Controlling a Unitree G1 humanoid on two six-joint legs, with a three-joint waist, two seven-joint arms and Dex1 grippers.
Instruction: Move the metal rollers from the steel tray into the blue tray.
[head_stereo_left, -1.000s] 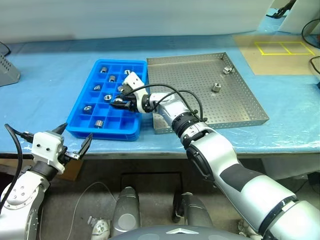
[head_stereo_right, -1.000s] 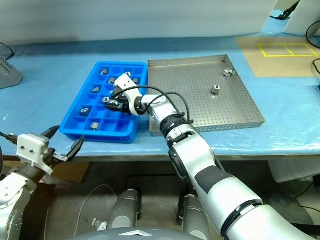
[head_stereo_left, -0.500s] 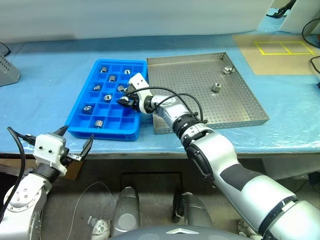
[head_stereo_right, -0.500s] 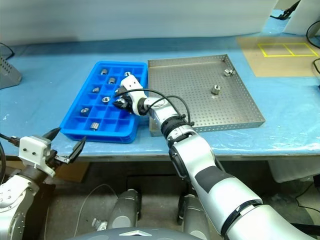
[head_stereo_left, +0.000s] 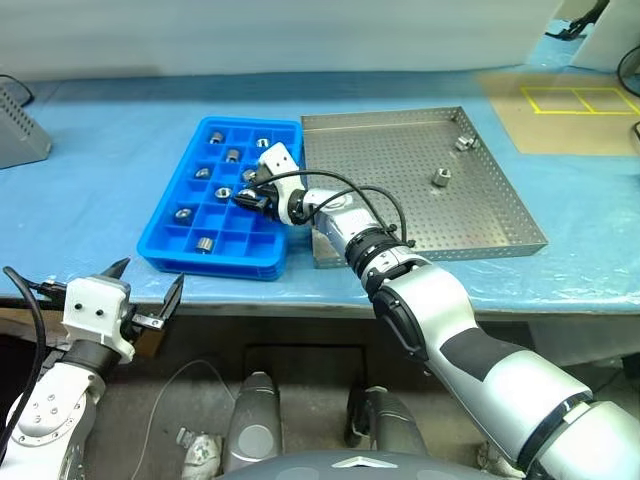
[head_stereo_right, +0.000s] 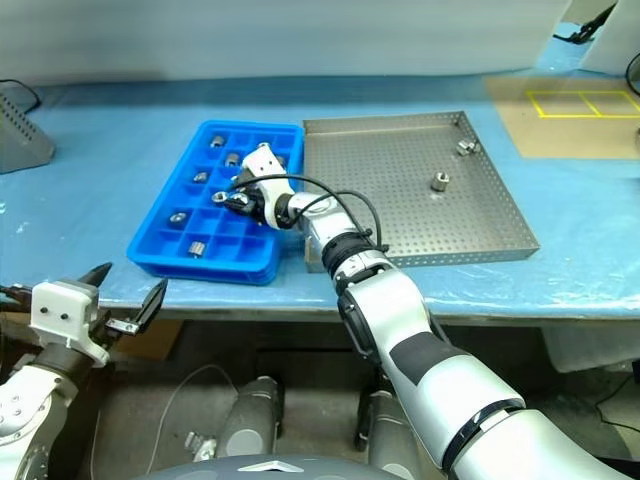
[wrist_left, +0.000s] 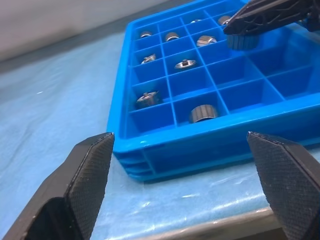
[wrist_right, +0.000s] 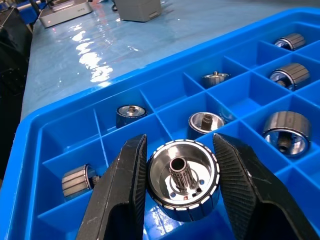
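My right gripper (wrist_right: 181, 162) is shut on a metal roller (wrist_right: 182, 182), a shiny ribbed cylinder held just above the compartments of the blue tray (head_stereo_left: 165, 255). In the head views that gripper (head_stereo_left: 250, 197) hangs over the tray's right-hand side. Several rollers lie in the tray's compartments, one of them (head_stereo_left: 206, 244) near the front. The steel tray (head_stereo_left: 400, 170) sits right of the blue one, with two rollers (head_stereo_left: 441, 179) (head_stereo_left: 463, 143) near its far right corner. My left gripper (head_stereo_left: 145, 285) is open, above the table's front edge, facing the blue tray (wrist_left: 165, 150).
A grey device (head_stereo_left: 20, 130) stands at the table's far left. A brown board with yellow tape squares (head_stereo_left: 575, 100) lies at the far right. The blue-covered table's front edge (head_stereo_left: 300, 300) runs just in front of both trays.
The whole picture has shifted a little, so the camera moved. My right gripper keeps the roller over the blue tray, its wrist turned slightly. The left gripper stays open.
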